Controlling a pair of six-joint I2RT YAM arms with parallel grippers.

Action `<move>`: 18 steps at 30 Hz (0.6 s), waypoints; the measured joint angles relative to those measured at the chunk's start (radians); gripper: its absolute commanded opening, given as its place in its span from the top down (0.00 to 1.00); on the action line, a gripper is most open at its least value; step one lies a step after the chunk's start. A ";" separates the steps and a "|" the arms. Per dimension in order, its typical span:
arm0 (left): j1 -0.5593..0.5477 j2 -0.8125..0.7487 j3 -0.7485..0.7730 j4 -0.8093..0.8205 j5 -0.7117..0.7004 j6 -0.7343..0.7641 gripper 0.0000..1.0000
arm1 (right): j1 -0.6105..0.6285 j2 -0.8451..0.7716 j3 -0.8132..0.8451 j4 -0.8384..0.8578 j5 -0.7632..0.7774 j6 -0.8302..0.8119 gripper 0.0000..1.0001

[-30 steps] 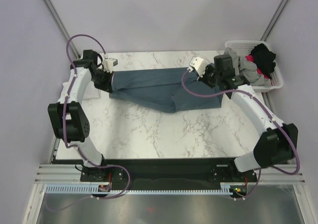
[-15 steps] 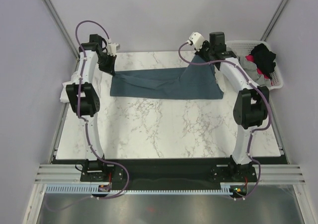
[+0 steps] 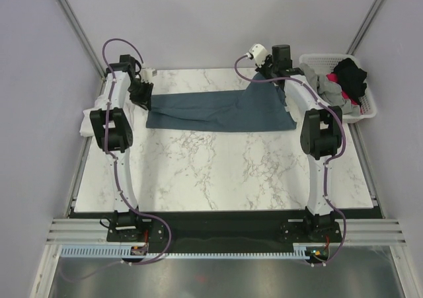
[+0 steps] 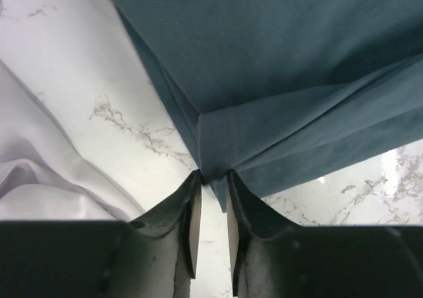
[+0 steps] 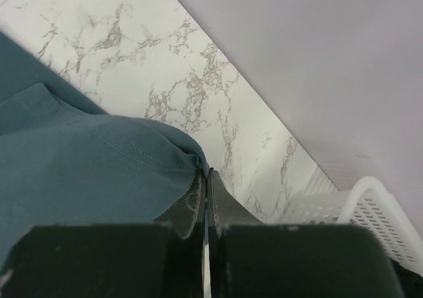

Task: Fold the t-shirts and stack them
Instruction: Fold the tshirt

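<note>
The slate-blue t-shirt [image 3: 211,111] lies spread as a wide band across the far part of the marble table. My left gripper [image 3: 143,94] is at its left end, jaws nearly together around a folded corner of the shirt [image 4: 277,60], with the tips [image 4: 213,174] low over the table. At the right end my right gripper [image 3: 263,75] is shut on the hem [image 5: 73,159] and holds that corner lifted in a peak, the cloth pinched at the tips [image 5: 205,172]. A white t-shirt [image 4: 39,179] lies at the table's left edge [image 3: 89,123].
A white lattice basket [image 3: 370,106] stands off the table's far right corner, holding a grey t-shirt [image 3: 330,90], a black one [image 3: 350,76] and something pink. Its rim [image 5: 370,205] is close to my right gripper. Grey walls close off the back and both sides.
Both arms have reached to the table's far side, pulling the sagging shirt out into a flat band. The left jaws have eased apart slightly.
</note>
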 measured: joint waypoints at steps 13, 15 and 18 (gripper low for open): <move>0.010 -0.135 -0.216 0.068 -0.015 -0.067 0.33 | 0.011 -0.063 -0.082 0.080 0.150 0.114 0.36; 0.010 -0.166 -0.242 0.069 -0.008 -0.073 0.35 | 0.013 -0.102 -0.097 0.080 0.143 0.166 0.36; 0.010 -0.187 -0.271 0.072 0.010 -0.085 0.42 | 0.018 -0.153 -0.110 0.077 0.107 0.239 0.37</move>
